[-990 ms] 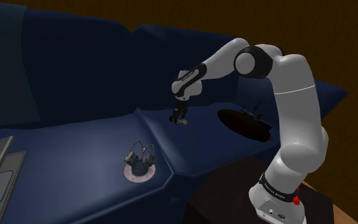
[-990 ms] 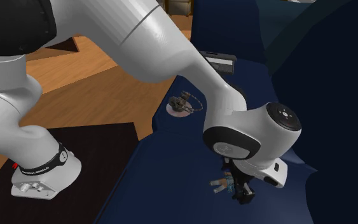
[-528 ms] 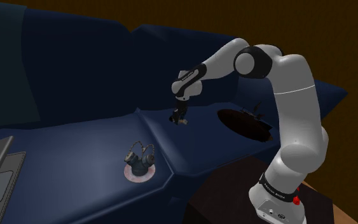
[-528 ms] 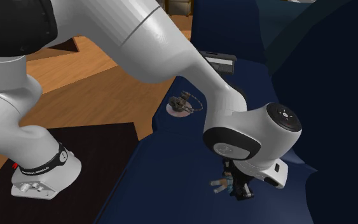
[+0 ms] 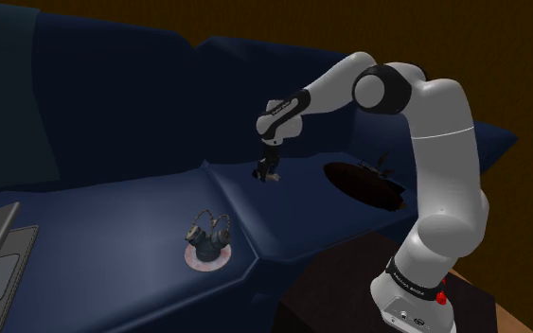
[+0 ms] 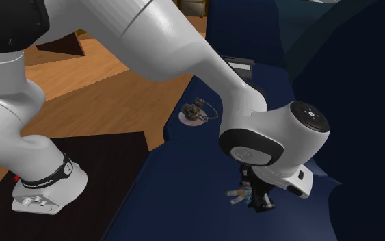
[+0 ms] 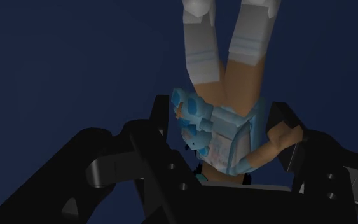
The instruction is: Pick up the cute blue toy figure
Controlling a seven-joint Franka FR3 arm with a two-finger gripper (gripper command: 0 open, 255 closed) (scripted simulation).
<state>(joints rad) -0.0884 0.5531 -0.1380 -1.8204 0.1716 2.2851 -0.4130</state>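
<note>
- The small toy figure [image 7: 225, 137], with a pale blue dress, tan legs and pale boots, is clasped at the body. Its legs stick out sideways from the hand, roughly level with the dark blue upholstered sofa seat [image 7: 75, 63].
- That hold looks sensible. The torso is the figure's broadest and squarest part, so it should give flatter faces to press on than the thin legs or arms would.
- The white jointed arm [image 5: 435, 142] reaches out from its stand with the wrist turned down, so the hand meets the seat from above. This suits a small thing lying on a soft, flat cushion.
- In the shoulder view the figure [image 5: 268, 173] hangs under the hand, over the seat and close to the seam between two cushions. In the second exterior view it [image 6: 242, 196] shows just below the wrist. I cannot tell whether its feet are clear of the fabric.
- The all-black jaws are drawn narrow and closed on the figure. The black fingers [image 7: 142, 159] bear on either side of the dress, and one tan arm sticks out past the far finger.
- The grip looks firm but sits off the figure's middle, so the toy might swing or twist as it is carried.
- A grey-blue ornament on a round pink base [image 5: 207, 244] stands well apart, nearer the seat's front edge, out of the way.
</note>
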